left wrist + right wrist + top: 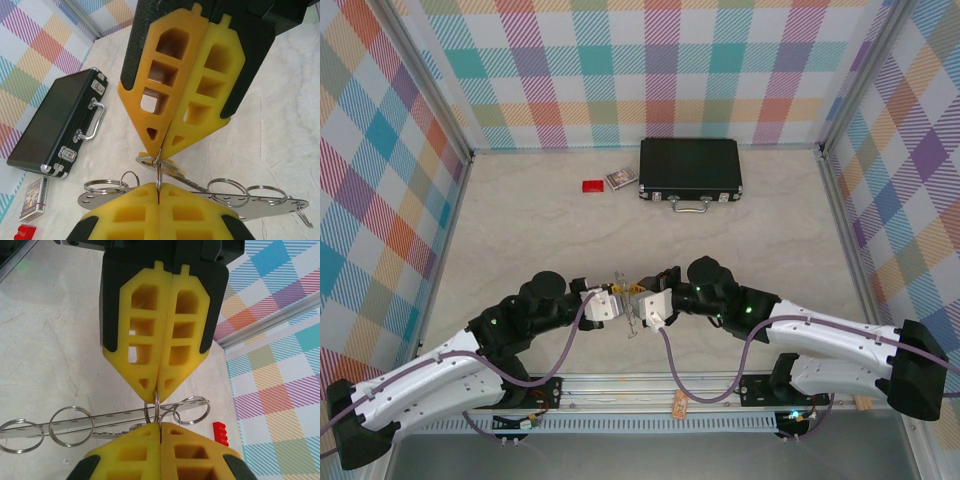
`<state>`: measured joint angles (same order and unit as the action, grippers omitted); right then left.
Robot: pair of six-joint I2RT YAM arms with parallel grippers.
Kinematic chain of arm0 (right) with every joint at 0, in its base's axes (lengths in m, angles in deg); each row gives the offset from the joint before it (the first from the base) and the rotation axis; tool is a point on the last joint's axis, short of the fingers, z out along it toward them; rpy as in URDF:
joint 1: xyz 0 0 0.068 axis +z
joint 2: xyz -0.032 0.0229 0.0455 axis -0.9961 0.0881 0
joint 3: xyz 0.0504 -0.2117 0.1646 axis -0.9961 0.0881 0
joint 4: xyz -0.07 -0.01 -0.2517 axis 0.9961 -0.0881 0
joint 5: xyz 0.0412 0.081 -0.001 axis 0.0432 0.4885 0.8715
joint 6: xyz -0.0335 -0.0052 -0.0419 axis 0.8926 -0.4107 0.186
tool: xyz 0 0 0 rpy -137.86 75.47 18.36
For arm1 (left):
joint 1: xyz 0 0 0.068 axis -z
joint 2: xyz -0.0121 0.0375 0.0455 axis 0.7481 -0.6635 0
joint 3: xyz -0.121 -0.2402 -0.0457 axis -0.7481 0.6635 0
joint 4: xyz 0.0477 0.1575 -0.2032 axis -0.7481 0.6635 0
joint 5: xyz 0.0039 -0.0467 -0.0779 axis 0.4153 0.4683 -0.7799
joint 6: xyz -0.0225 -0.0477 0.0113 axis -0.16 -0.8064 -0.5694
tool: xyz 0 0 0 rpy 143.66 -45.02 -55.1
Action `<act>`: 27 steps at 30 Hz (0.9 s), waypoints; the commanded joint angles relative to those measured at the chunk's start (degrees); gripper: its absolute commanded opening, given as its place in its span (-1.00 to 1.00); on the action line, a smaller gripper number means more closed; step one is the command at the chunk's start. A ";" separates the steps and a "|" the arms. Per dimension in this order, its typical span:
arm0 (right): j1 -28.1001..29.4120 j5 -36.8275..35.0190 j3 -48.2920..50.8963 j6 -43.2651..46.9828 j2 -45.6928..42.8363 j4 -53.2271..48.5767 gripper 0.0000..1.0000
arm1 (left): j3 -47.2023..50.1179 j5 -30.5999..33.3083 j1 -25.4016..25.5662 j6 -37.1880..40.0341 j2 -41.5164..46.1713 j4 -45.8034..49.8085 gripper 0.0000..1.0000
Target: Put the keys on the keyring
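The left gripper [160, 149] and right gripper [156, 389] both pinch the thin keyring [158, 170]. I'd part its coils gently, feeding the silver key [118, 433] through without slipping.

Flat perforated keyring [115, 420] with split rings, one pinched between left pincer [161, 148] and right pincer [157, 390] — silver key [112, 434] alongside.

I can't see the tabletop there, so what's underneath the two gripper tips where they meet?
A perforated silver strip carrying several split rings runs across beneath them, plus what looks like a key. The strip's middle is hidden behind the yellow fingers.
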<state>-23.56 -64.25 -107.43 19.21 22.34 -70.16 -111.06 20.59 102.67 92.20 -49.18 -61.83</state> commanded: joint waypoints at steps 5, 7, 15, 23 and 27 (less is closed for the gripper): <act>0.48 1.34 -0.70 -0.33 -1.35 0.27 -1.00 | -0.17 0.61 0.52 0.72 1.76 -2.52 -1.00; 0.47 1.59 -0.80 -0.42 -1.13 0.14 -1.00 | -0.13 0.73 0.52 0.72 1.76 -2.58 -1.00; 0.43 1.72 -0.74 -0.62 -0.74 0.67 -1.00 | -0.26 -0.10 0.52 0.72 1.59 -2.34 -1.00; 0.48 1.11 -0.95 -0.68 -0.34 1.14 -1.00 | -0.60 -1.06 0.56 0.81 1.11 -1.64 -1.00; 0.47 1.36 -0.87 -0.68 -0.43 1.26 -1.00 | -0.61 -1.12 0.52 0.83 0.97 -1.69 -1.00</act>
<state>-23.45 -64.08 -107.43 19.05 21.73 -70.18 -111.06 20.55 102.67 92.20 -48.26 -61.85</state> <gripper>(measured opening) 0.021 0.049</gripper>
